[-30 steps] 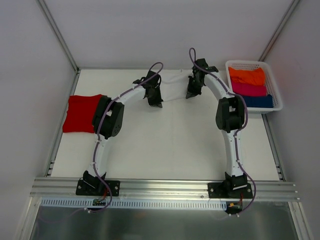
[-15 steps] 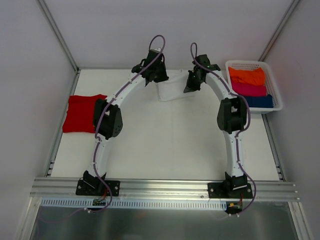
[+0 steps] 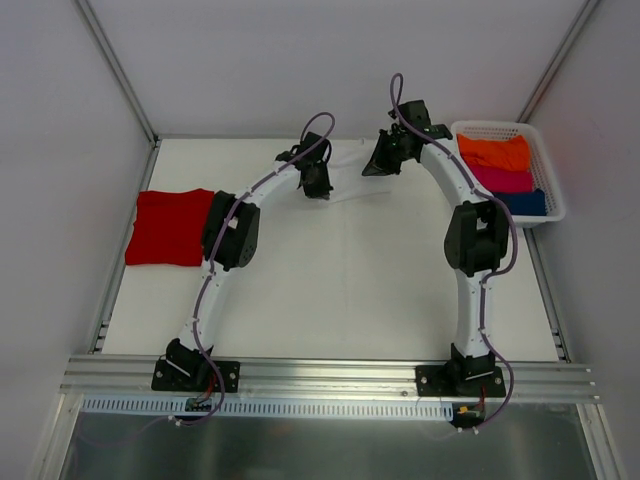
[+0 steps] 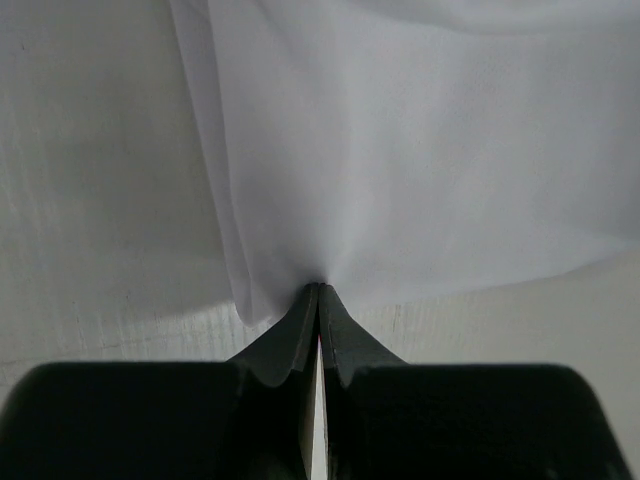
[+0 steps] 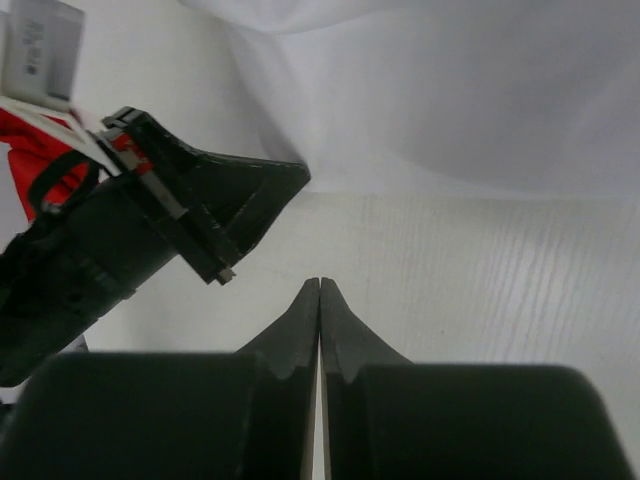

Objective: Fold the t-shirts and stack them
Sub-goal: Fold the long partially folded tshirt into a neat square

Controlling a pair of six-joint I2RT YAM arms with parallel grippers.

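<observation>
Toward far ctr of tabletop [image 3: 340,290]: white t-shirt [image 4: 420,150], pinched at a bunched bit of its edge by left end effector [image 4: 318,288], fingers clenched tight on cloth w/ folds fanning away from tips. Rest of shirt spread loose on tabletop beyond tips, one side edge running down to pinch point. From above, only a faint pale sheet btwn both end effectors, white on white. Long axis approx. L–R along far side as far as can be told; neck and hem direction not readable.

Just R of that: right end effector [image 5: 319,283], clenched shut, nothing visible btwn fingers, tips over bare tabletop, white cloth lying beyond and apart from them. At left of right wrist view, black body of left end effector w/ a bit of red behind it.

At left edge of tabletop: red t-shirt [image 3: 165,228], folded flat into neat rectangle, slightly longer L–R than front-to-back, edges approx. square w/ tabletop edges, R edge hidden under left arm's elbow. Well apart from white t-shirt.

At far R corner: white basket [image 3: 490,124] w/ folded cloths inside, orange at far end, then pink, then blue nearest.
</observation>
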